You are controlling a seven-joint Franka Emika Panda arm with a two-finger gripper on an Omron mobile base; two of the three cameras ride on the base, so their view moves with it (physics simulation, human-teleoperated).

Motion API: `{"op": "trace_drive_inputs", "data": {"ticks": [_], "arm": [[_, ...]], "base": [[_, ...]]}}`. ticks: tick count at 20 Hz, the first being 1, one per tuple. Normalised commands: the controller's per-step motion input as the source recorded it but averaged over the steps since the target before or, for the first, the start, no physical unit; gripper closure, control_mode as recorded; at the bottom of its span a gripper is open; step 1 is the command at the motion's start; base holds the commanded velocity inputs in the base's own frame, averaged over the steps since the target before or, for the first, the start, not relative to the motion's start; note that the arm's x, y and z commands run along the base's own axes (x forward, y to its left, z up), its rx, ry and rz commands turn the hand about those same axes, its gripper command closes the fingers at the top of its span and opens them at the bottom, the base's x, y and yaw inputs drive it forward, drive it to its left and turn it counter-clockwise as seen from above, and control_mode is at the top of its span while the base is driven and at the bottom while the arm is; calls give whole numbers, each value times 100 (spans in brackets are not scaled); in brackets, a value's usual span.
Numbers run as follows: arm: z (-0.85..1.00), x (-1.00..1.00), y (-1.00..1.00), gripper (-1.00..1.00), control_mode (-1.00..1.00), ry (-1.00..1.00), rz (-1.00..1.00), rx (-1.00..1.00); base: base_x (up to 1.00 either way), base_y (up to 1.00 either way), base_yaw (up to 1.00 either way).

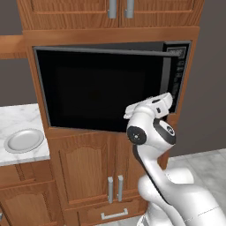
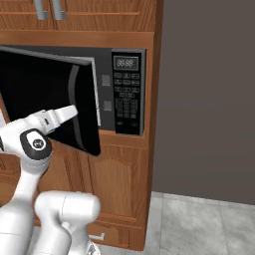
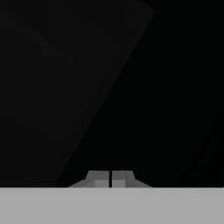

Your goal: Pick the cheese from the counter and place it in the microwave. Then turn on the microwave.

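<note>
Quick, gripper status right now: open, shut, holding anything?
Gripper: shut, fingertips together, nothing between them, facing the dark microwave door.

Plate (image 1: 24, 140) on counter (image 1: 17, 118), left of microwave (image 1: 106, 88); door (image 2: 50, 99) ajar.

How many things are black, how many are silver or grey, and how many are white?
Black: 1, the microwave
Silver or grey: several, the plate and the cabinet handles
White: 2, the counter and the robot arm
Total: more than 4
</note>
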Motion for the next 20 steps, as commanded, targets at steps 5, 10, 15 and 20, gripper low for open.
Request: {"op": "trace_drive_inputs", "data": {"ticks": [5,10,15,20], "arm": [[0,30,-15,100,-100,0,5,1],[0,31,-17,100,-100,0,5,1],[0,31,-16,100,-100,0,6,1],[0,25,-15,100,-100,0,7,2]], "base": [[0,0,0],[0,0,0],[0,0,0],[0,0,0]]}}
